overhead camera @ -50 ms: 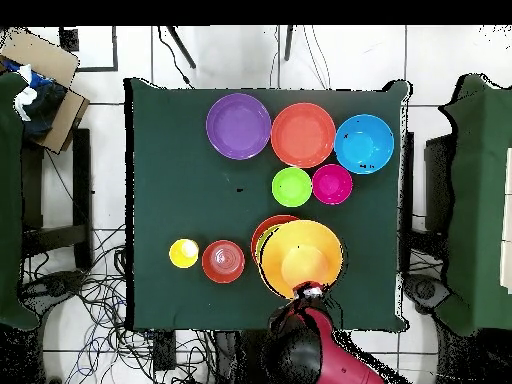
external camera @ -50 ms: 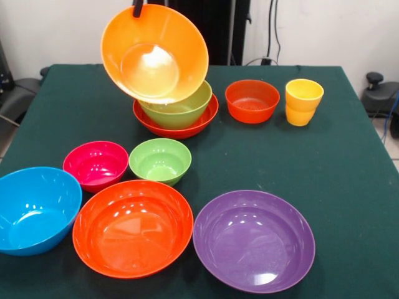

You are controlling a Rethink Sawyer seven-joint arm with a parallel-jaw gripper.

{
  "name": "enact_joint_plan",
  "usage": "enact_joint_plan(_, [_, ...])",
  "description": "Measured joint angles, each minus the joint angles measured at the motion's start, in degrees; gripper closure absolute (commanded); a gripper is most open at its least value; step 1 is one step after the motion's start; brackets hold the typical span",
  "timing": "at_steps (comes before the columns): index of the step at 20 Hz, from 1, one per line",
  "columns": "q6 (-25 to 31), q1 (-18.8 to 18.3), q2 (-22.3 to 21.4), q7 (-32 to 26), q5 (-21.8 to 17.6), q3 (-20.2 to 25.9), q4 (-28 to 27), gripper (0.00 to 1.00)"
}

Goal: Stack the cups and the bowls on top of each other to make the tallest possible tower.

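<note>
A large orange bowl (external camera @ -50 ms: 154, 53) hangs tilted, its opening facing the front camera, over the tower. My gripper (external camera @ -50 ms: 138, 9) is shut on its upper rim, with only a black finger tip showing at the top edge. Beneath it a medium lime green bowl (external camera @ -50 ms: 181, 109) sits nested in a wide red-orange bowl (external camera @ -50 ms: 177, 126). The orange bowl's lower edge is at the green bowl's rim; I cannot tell if they touch. From overhead the orange bowl (overhead camera @ -50 ms: 301, 257) covers most of the red-orange bowl (overhead camera @ -50 ms: 262, 230), with the gripper (overhead camera @ -50 ms: 310, 291) at its near edge. One yellow cup stands at the right.
A small red-orange bowl (external camera @ -50 ms: 252, 99) sits beside the cup. Nearer the camera lie a magenta bowl (external camera @ -50 ms: 96, 165), a small lime green bowl (external camera @ -50 ms: 160, 161), a blue bowl (external camera @ -50 ms: 34, 208), a large red-orange bowl (external camera @ -50 ms: 132, 227) and a purple bowl (external camera @ -50 ms: 254, 240).
</note>
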Motion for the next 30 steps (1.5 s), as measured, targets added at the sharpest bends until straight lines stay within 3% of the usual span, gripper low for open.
enact_joint_plan(30, [0.21,-0.06,0.01,0.0,-0.19,-0.22,-1.12,1.0])
